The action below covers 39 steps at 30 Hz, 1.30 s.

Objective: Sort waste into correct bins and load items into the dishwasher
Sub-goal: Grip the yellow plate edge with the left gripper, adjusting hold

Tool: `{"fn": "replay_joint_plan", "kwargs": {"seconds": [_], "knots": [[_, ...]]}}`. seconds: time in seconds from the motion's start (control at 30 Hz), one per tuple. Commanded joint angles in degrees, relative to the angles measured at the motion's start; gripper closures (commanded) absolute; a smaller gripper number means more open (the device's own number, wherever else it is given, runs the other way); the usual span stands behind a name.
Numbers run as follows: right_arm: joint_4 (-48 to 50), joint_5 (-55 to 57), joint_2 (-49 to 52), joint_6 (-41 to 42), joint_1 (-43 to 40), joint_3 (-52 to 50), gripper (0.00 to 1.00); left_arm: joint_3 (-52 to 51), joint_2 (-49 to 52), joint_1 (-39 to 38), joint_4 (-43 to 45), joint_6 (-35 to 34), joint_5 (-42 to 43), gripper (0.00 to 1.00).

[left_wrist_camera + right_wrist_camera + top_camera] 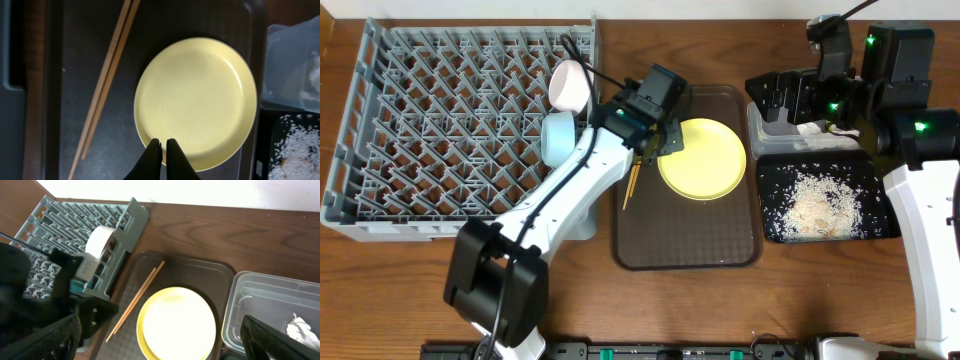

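The yellow plate [705, 158] lies flat on the brown serving tray [690, 245], with the chopsticks [631, 186] beside it on the left. My left gripper [665, 135] is shut, its tips well above the plate's left rim. The plate [200, 100] and chopsticks [107, 75] fill the left wrist view. My right gripper [775, 100] is open and empty above the clear tub [757, 128], which holds the white tissue [815, 127]. Its fingers spread wide in the right wrist view [160, 322]. The white bowl [568, 85] and light blue bowl [558, 137] stand in the grey dish rack [440, 130]. The wrapper and cup are out of view.
The black tray [772, 225] at the right holds scattered rice scraps [820, 200]. The clear tub sits just behind it. The left arm stretches from the front edge across the rack's right corner.
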Motion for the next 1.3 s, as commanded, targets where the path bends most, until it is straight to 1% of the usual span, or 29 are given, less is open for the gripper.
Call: {"fn": "replay_joint_plan", "kwargs": {"seconds": [0.0, 0.03, 0.07, 0.1, 0.23, 0.3, 0.37, 0.63, 0.73, 0.8, 0.9, 0.93, 1.13, 1.27], "knots": [[0.11, -0.07, 0.07, 0.11, -0.31, 0.57, 0.01, -0.26, 0.72, 1.25, -1.97, -2.45, 0.9, 0.92], [0.11, -0.07, 0.07, 0.11, -0.31, 0.57, 0.01, -0.42, 1.01, 1.25, -2.91, -5.4, 0.87, 0.89], [0.11, -0.07, 0.07, 0.11, -0.31, 0.57, 0.01, -0.79, 1.51, 1.18, -3.65, -8.87, 0.9, 0.83], [0.11, -0.07, 0.07, 0.11, -0.31, 0.57, 0.01, -1.29, 2.08, 1.01, -3.78, -10.95, 0.85, 0.73], [0.11, -0.07, 0.07, 0.11, -0.31, 0.57, 0.01, -2.8, 5.88, -0.35, -2.4, -17.64, -1.29, 0.59], [0.09, -0.07, 0.07, 0.11, -0.31, 0.57, 0.01, -2.82, 8.13, -0.76, -0.81, -17.88, -0.98, 0.56], [0.13, -0.07, 0.07, 0.11, -0.31, 0.57, 0.01, -2.8, 10.34, -1.09, 0.68, -17.88, -0.57, 0.55], [0.09, -0.07, 0.07, 0.11, -0.31, 0.57, 0.01, -2.82, 16.17, -1.14, 2.03, -19.63, 1.36, 0.55], [0.11, -0.07, 0.07, 0.11, -0.31, 0.57, 0.01, -2.84, 17.16, -1.14, 2.8, -20.24, 1.36, 0.56], [0.09, -0.07, 0.07, 0.11, -0.31, 0.57, 0.01, -2.84, 17.66, -1.2, 3.52, -20.41, 1.33, 0.62], [0.11, -0.07, 0.07, 0.11, -0.31, 0.57, 0.01, -2.84, 18.29, -1.44, 4.85, -20.37, 1.31, 0.81], [0.09, -0.07, 0.07, 0.11, -0.31, 0.57, 0.01, -2.86, 18.62, -1.53, 5.01, -20.37, 1.31, 0.92], [0.09, -0.07, 0.07, 0.11, -0.31, 0.57, 0.01, -2.84, 18.6, -1.57, 5.03, -18.71, 1.31, 0.93], [0.09, -0.07, 0.07, 0.11, -0.31, 0.57, 0.01, -2.84, 16.2, -1.55, 5.46, -13.92, 1.29, 0.93]]}}
